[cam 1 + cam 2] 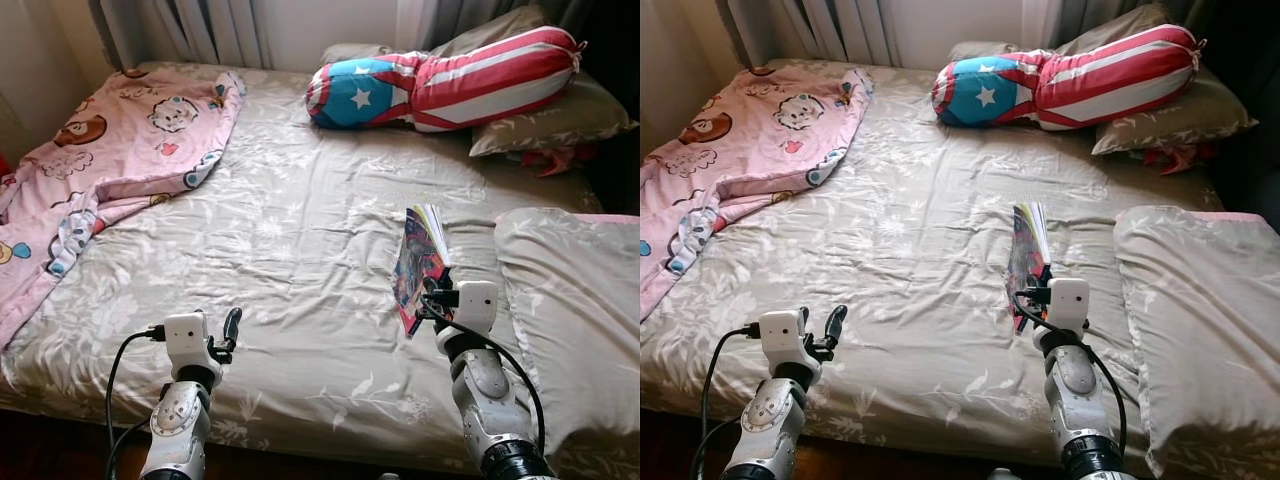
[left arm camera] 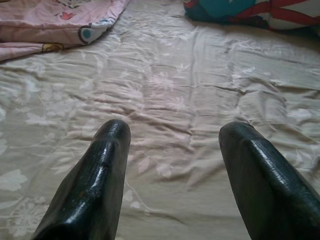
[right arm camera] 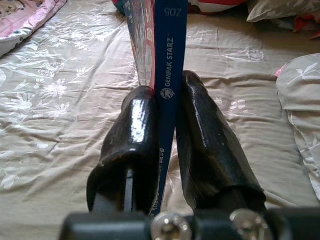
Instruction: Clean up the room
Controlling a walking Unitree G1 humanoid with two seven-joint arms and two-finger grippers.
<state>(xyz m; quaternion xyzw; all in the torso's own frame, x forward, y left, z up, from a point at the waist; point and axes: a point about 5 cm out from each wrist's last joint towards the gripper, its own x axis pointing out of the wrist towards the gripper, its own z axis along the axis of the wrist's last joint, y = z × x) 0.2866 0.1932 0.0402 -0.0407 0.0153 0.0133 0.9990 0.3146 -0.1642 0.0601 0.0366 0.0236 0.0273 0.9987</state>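
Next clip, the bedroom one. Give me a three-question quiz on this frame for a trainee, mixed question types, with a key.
1. True or false: the right gripper is shut on the magazine by its spine.
2. Which lies at the bed's left side? A) pink cartoon blanket B) stars-and-stripes bolster C) grey leaf-print pillow
3. Fill in: the left gripper hangs over the bedsheet with its fingers ____.

Key: 1 true; 2 A; 3 open.
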